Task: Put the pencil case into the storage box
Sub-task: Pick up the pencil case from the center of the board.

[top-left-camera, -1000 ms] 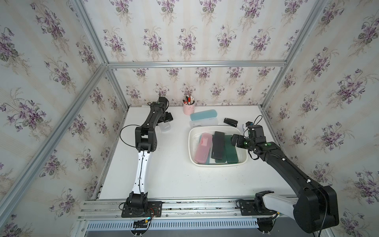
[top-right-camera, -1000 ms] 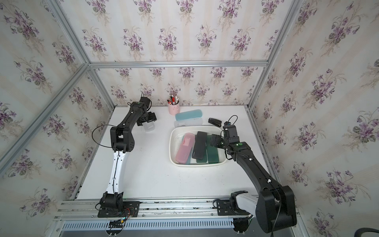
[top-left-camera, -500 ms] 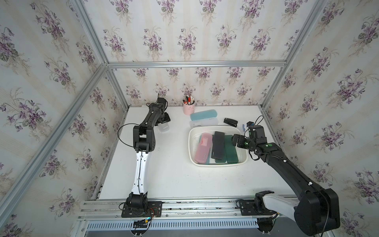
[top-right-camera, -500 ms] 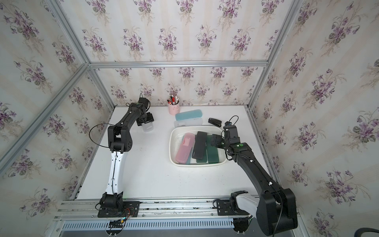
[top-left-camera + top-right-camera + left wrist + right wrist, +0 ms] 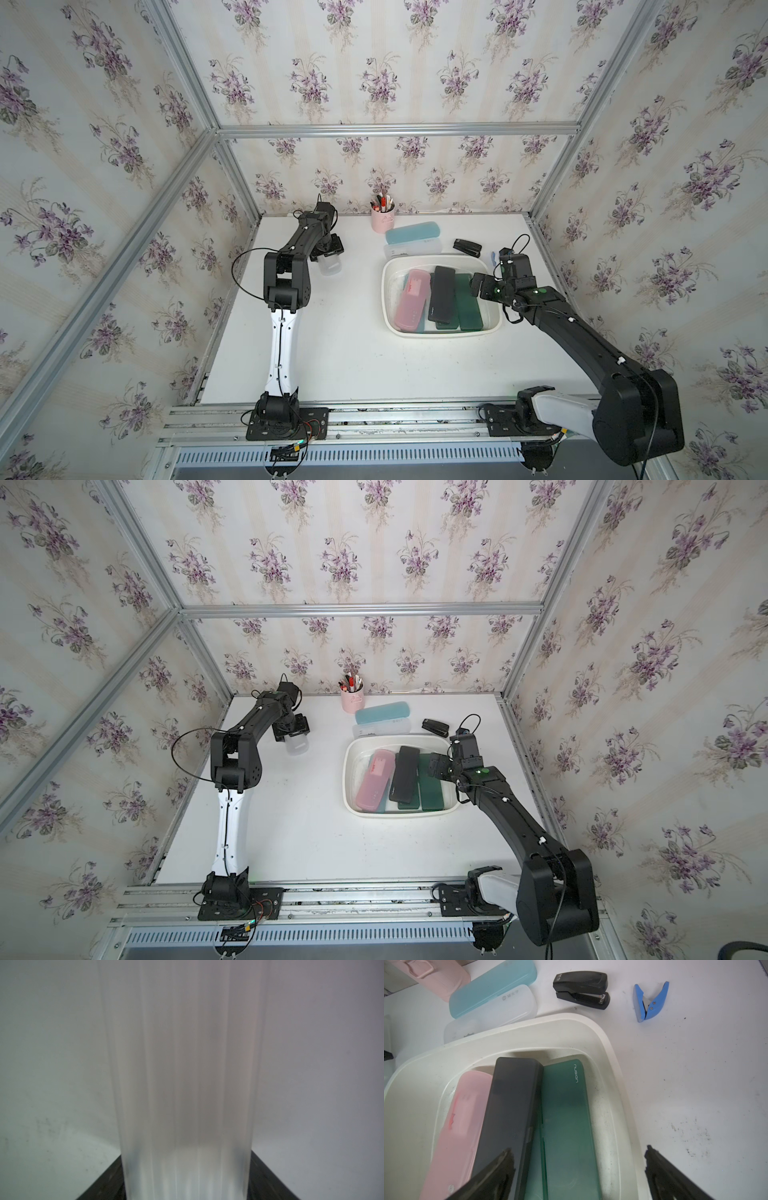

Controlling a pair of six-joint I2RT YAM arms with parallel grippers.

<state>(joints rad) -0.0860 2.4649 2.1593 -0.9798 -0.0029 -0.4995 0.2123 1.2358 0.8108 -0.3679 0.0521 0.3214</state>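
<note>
While the left gripper (image 5: pixel 330 252) clamps a frosted pencil case (image 5: pixel 187 1064) at the far left of the table (image 5: pixel 340 353), well apart from the storage box (image 5: pixel 385 291), the right gripper (image 5: pixel 478 286) hangs over the box's right rim, jaws spread and empty. A pink case (image 5: pixel 411 300), a black case (image 5: pixel 441 295) and a green case (image 5: pixel 467 307) lie side by side inside.
</note>
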